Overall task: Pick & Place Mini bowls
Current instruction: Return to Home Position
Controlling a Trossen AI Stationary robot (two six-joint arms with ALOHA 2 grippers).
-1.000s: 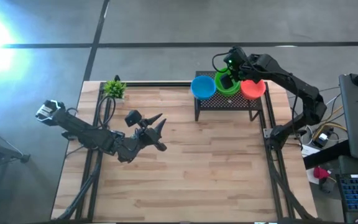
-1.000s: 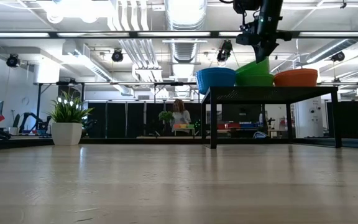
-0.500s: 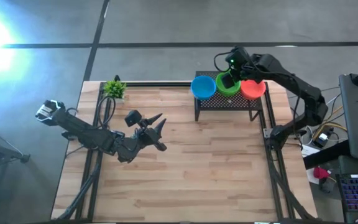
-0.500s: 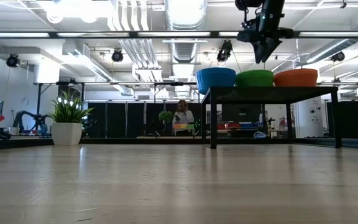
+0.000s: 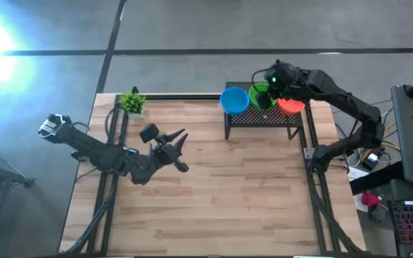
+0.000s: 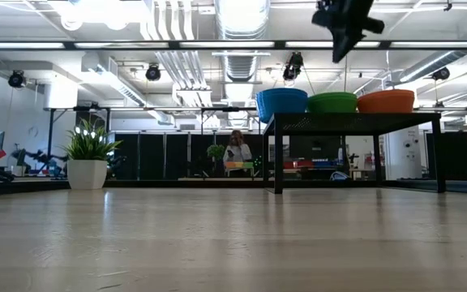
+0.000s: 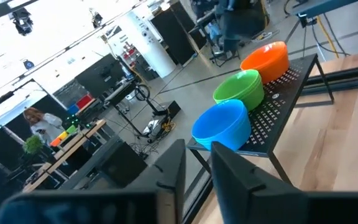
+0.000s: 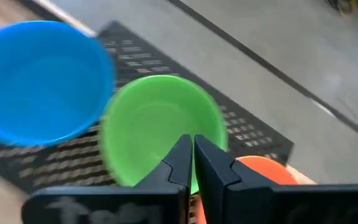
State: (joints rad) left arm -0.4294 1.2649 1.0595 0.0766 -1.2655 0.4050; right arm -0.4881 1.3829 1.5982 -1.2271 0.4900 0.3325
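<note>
Three mini bowls, or stacks of them, sit in a row on a black perforated stand (image 5: 264,119): blue (image 5: 234,100), green (image 5: 261,96) and orange-red (image 5: 290,105). All stand level on their bases in the low view: blue (image 6: 282,102), green (image 6: 332,101), orange-red (image 6: 386,100). My right gripper (image 6: 340,50) hangs above the green bowl (image 8: 154,124), clear of it, fingers shut (image 8: 192,140) and empty. My left gripper (image 5: 185,150) hovers over the table's left-middle, open and empty (image 7: 197,158), facing the stand.
A small potted plant (image 5: 132,102) stands at the table's far left corner (image 6: 87,158). The stand (image 6: 355,122) occupies the far right part of the table on thin black legs. Bare wood (image 5: 214,201) spreads across the middle and near side.
My right gripper let go of the green bowl, which it had held tilted by its rim. The bowl now sits level on the stand. The gripper has risen straight up and drifted slightly toward the table's right edge. My left arm has shifted slightly toward the left edge.
</note>
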